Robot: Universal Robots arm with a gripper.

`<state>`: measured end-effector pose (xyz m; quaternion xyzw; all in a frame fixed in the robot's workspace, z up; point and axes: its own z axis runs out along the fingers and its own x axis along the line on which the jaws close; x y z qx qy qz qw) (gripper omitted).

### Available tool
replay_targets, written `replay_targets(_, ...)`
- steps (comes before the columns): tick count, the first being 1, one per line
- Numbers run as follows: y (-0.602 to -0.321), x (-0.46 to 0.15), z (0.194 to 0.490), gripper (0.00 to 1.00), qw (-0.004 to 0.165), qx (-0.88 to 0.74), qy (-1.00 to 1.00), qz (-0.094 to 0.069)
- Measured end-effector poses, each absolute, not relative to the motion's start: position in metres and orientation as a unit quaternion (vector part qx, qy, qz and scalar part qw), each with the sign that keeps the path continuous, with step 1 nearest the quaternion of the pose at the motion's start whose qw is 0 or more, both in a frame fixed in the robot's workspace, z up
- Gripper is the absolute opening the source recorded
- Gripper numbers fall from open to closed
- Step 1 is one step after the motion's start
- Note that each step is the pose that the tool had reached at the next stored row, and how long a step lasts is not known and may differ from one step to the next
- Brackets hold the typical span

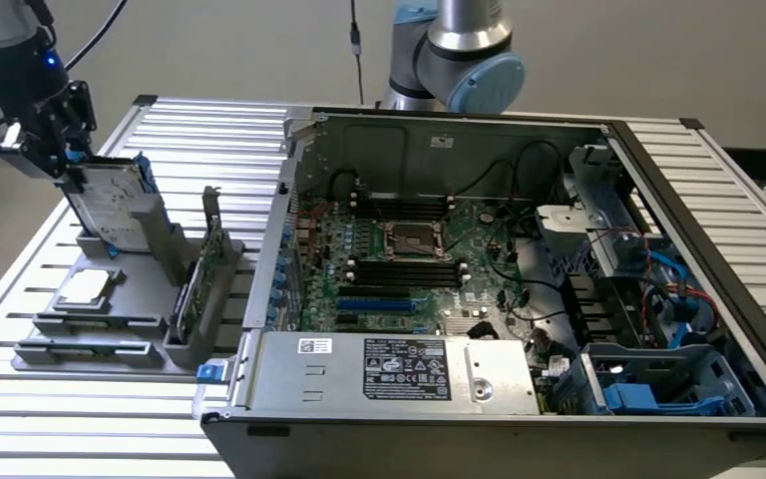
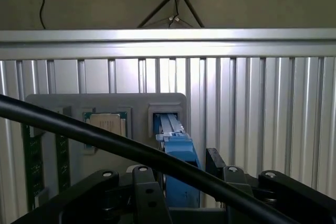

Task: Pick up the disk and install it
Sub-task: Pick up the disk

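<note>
Nearest in the exterior view is a silver power supply (image 1: 397,369) with a printed label, set along the near edge of an open computer case (image 1: 702,299). Behind it lies the green motherboard (image 1: 410,249), and a blue bay (image 1: 649,394) sits in the case's near corner at the exterior view's right. The case rests on a table (image 1: 91,439) of aluminium slats.

At the exterior view's left, beside the case, a grey holder (image 1: 137,304) lies on the table. The disk (image 1: 107,210) stands upright in a slot at the holder's far end, its silver face and white label showing and its blue carrier along one edge. Nearer on the holder, a square silver CPU chip (image 1: 87,287) lies flat. A green circuit card (image 1: 200,269) stands on edge at the holder's right side. The gripper (image 1: 75,160) is at the disk's top edge. The arm's grey and blue joint (image 1: 470,60) rises beyond the case's far wall.

In the wrist view, a black cable (image 2: 105,140) crosses closest to the lens. Beyond it the black fingers (image 2: 144,192) stand wide, one on each side of the disk (image 2: 176,140). The disk is seen edge-on with its blue carrier uppermost, seated in its slot in the holder (image 2: 63,102). I cannot tell whether the fingers touch it. The CPU chip (image 2: 107,124) lies just beside that slot, and the circuit card (image 2: 31,166) is further along. The slatted table (image 2: 262,108) lies beyond.
</note>
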<state>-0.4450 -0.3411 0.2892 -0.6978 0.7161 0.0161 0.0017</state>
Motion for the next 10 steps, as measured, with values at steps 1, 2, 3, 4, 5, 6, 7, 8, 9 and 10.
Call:
replay_targets(1, -0.3411, -0.4451, 0.2889, 0.48, 0.001, -0.697, 0.717, 0.017)
replay_targets(2, -0.3411, -0.4451, 0.2887, 0.48, 0.001, -0.697, 0.717, 0.017)
replay_targets(3, -0.3411, -0.4451, 0.2886, 0.48, 0.000, -0.696, 0.718, 0.017)
replay_targets(4, -0.3411, -0.4451, 0.2886, 0.48, 0.000, -0.695, 0.719, 0.018)
replay_targets(5, -0.3412, -0.4451, 0.2886, 0.48, 0.000, -0.694, 0.720, 0.018)
replay_targets(6, -0.3411, -0.4451, 0.2885, 0.48, 0.000, -0.693, 0.720, 0.018)
replay_targets(7, -0.3411, -0.4451, 0.2884, 0.48, 0.000, -0.693, 0.721, 0.018)
replay_targets(8, -0.3411, -0.4451, 0.2884, 0.48, 0.000, -0.692, 0.722, 0.018)
replay_targets(9, -0.3411, -0.4451, 0.2884, 0.48, 0.000, -0.692, 0.722, 0.018)
replay_targets(10, -0.3411, -0.4451, 0.2884, 0.48, 0.000, -0.692, 0.722, 0.018)
